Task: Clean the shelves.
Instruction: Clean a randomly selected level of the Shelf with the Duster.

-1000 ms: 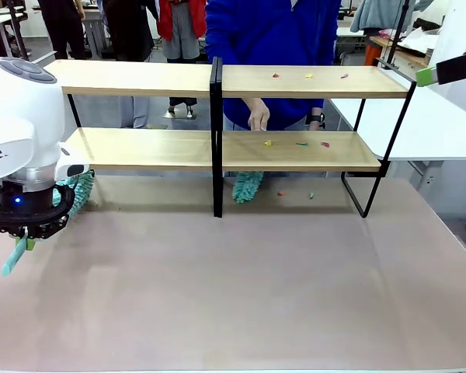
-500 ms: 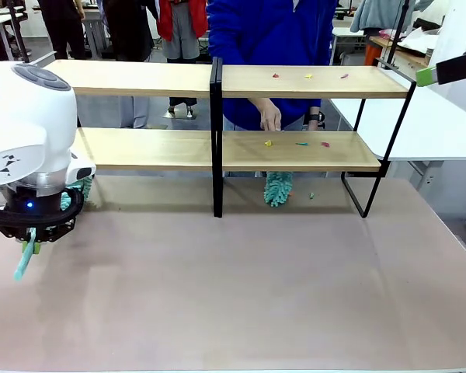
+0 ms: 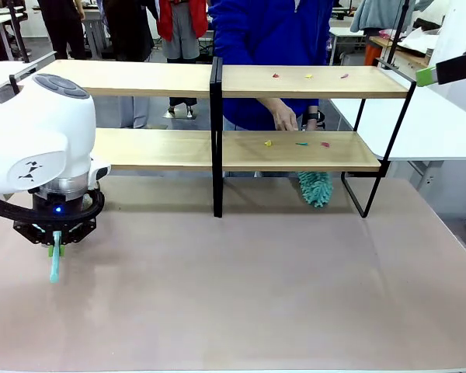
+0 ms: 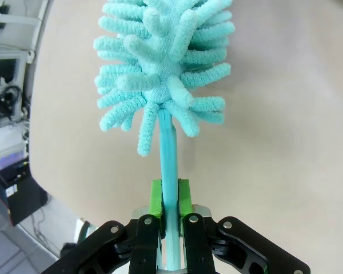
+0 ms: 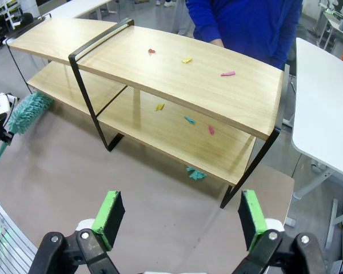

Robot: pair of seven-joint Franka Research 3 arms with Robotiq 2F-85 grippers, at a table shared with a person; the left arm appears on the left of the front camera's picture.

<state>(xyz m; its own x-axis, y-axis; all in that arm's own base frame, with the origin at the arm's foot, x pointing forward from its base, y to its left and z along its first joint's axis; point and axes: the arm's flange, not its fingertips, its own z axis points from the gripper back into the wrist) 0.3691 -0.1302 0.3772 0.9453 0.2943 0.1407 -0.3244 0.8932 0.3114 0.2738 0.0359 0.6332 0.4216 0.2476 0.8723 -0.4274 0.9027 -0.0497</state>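
Observation:
The shelves (image 3: 155, 78) stand across the far half of the table, two light wooden boards on a black frame. Small coloured scraps (image 3: 308, 76) lie on the right half of the top board and more scraps (image 3: 301, 144) on the lower one. My left gripper (image 3: 58, 237) hangs at the table's left, in front of the shelves, shut on the handle of a teal fluffy duster (image 4: 163, 63). My right gripper (image 5: 180, 220) is open and empty, high to the right of the shelves (image 5: 177, 68); one of its fingers (image 3: 450, 70) shows at the upper right.
A person in blue stands behind the shelves. Their hand (image 3: 286, 120) reaches down behind the lower board and holds a second teal duster (image 3: 316, 186) on the table under it. A white table (image 3: 443, 128) adjoins on the right.
My left arm has moved right with its duster. The person's duster has swept to the right under the lower board, over the spot where small scraps lay on the table.

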